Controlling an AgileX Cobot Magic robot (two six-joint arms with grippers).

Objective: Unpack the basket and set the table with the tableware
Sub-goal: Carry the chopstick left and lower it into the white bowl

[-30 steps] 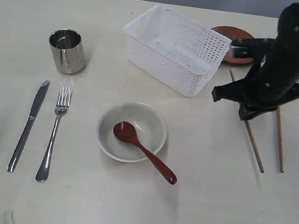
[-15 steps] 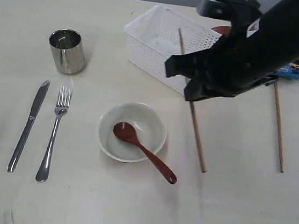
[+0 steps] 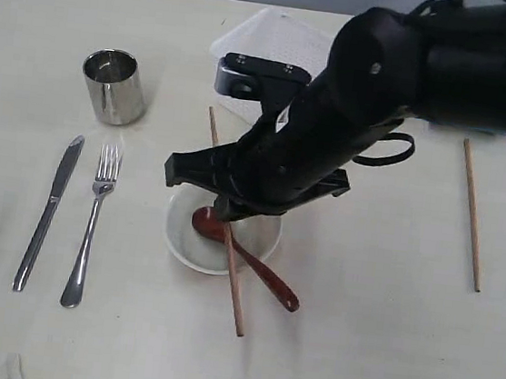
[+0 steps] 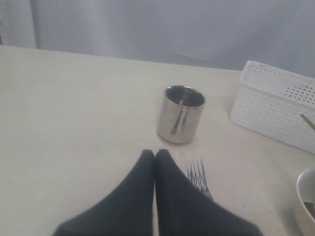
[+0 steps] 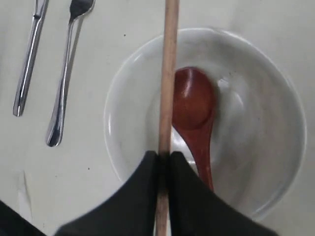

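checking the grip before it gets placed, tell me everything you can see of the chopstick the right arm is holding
The chopstick is a thin, straight stick of plain pale brown wood. The right gripper has its jaws shut on it partway along, both ends sticking out. It crosses over the bowl and the red spoon; whether it touches either cannot be told.

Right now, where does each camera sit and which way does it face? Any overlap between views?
Exterior: high, off-arm, looking down on the table; right arm shows over the bowl.
Left wrist: low over the table, facing cup and basket; shut left gripper shows.
Right wrist: looks straight down into the bowl at the spoon; right gripper shows, shut on a chopstick.
Shared: exterior and right wrist both see bowl, spoon, chopstick.
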